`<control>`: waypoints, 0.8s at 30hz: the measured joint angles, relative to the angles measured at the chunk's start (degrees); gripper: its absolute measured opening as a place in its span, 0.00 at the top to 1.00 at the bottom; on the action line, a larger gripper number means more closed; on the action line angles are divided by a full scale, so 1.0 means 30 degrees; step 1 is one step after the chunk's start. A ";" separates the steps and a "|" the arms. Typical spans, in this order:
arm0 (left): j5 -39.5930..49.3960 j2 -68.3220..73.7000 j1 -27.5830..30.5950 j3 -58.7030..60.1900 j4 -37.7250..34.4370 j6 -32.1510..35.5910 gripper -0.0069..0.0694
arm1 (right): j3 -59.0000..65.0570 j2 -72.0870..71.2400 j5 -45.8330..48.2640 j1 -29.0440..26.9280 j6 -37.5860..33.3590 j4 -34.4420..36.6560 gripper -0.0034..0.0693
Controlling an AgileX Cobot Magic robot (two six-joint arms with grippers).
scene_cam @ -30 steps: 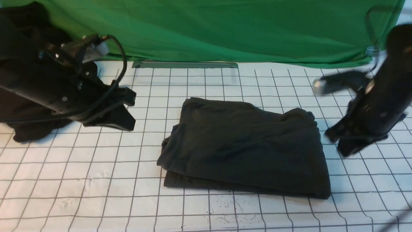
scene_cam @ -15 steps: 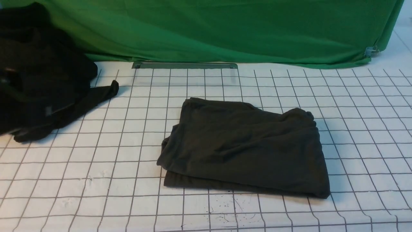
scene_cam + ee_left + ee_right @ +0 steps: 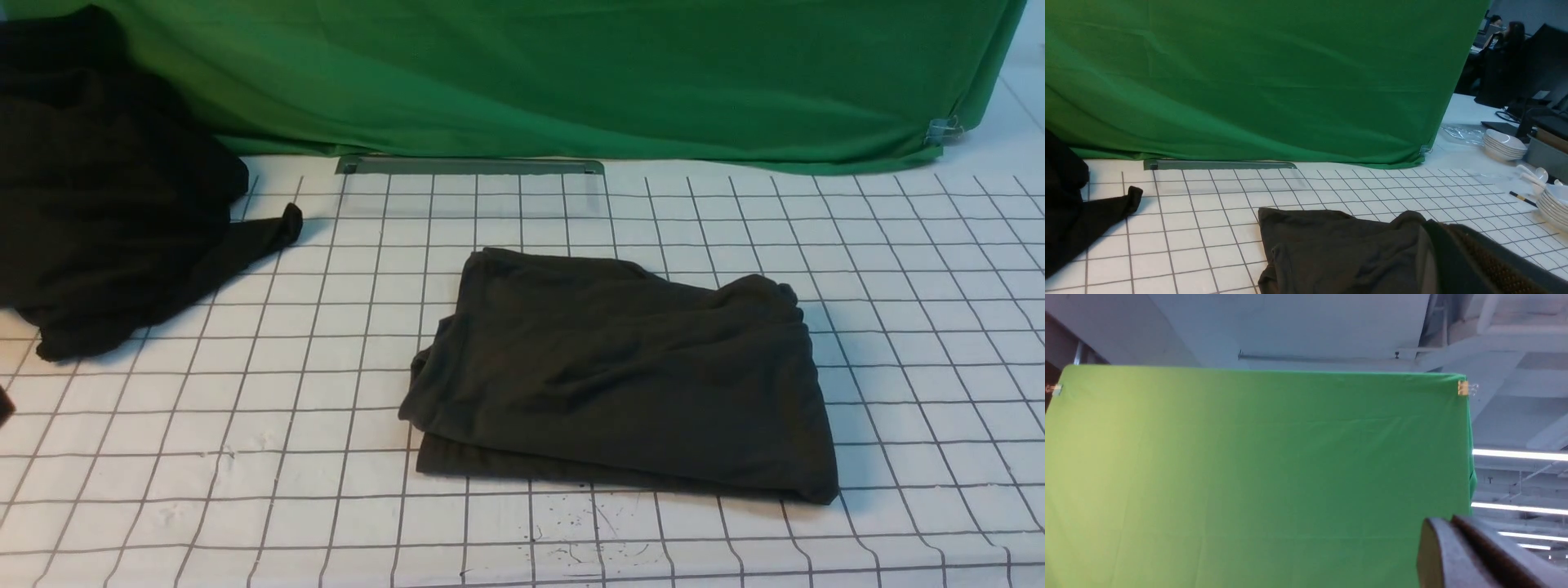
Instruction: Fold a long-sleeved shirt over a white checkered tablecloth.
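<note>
Front view showed the long-sleeved shirt [image 3: 620, 376] folded mid-cloth on the white checkered tablecloth [image 3: 245, 457], open grid all round its edges — a black cloth heap [image 3: 106, 212] lay at the far-left corner. Both grippers' fingers were closed, empty.

No legible text, label, brand, number or sign is showing in any view. The folded long-sleeved shirt [image 3: 620, 376] is lying with plain cloth facing up, no print visible. The white checkered tablecloth [image 3: 245, 457] is showing only grid lines and specks at 6 o'clock.
</note>
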 joint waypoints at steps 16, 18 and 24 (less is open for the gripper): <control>-0.0035 -0.0125 0.0000 0.0044 0.0942 0.0000 0.91 | 0.0056 0.0000 0.5349 0.0000 -0.0036 0.0000 0.85; -0.0035 -0.0125 0.0000 0.0044 0.1301 0.0000 0.91 | 0.0056 0.0000 0.5780 0.0000 -0.0054 0.0000 0.84; -0.0814 -0.0125 0.0000 0.0459 0.3437 0.0021 0.91 | 0.0056 0.0000 0.6478 0.0000 -0.0054 0.0000 0.82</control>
